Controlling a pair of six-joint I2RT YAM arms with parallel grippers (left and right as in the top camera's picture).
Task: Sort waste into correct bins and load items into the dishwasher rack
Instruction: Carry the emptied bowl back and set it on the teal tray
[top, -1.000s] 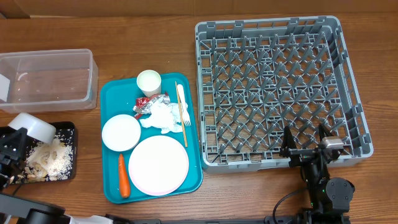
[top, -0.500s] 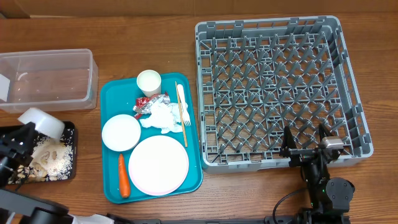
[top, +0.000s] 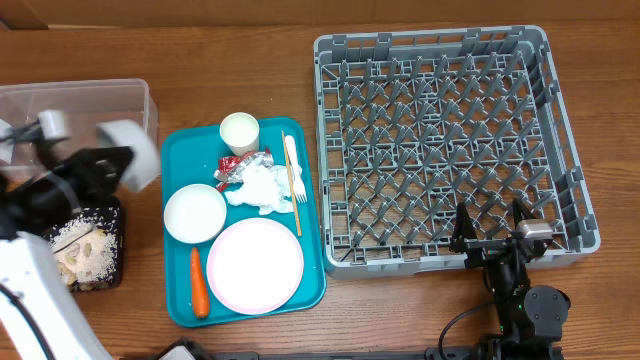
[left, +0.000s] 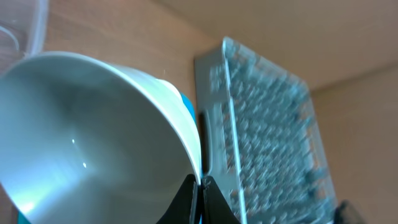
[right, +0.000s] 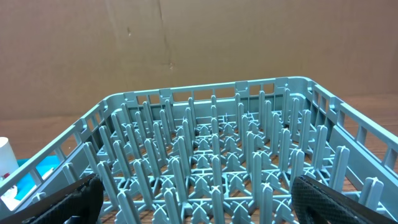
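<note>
On the brown wooden bench (top: 250, 60), before a cardboard wall (right: 186, 43), the big grey dishwasher rack (top: 455, 150) sits at the right. The teal tray (top: 180, 300) lies in the middle, the clear tub (top: 75, 125) and black tray (top: 117, 250) at the left. The left pincer (left: 198, 200) pinches the rim of the white bowl (left: 81, 137), up beside the tub. The right pincer (right: 199, 199) is spread wide by the rack's near edge.

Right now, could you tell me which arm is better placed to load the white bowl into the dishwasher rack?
Left. The left gripper is shut on the white bowl at its rim, while the right gripper sits open and empty at the near edge of the dishwasher rack.
</note>
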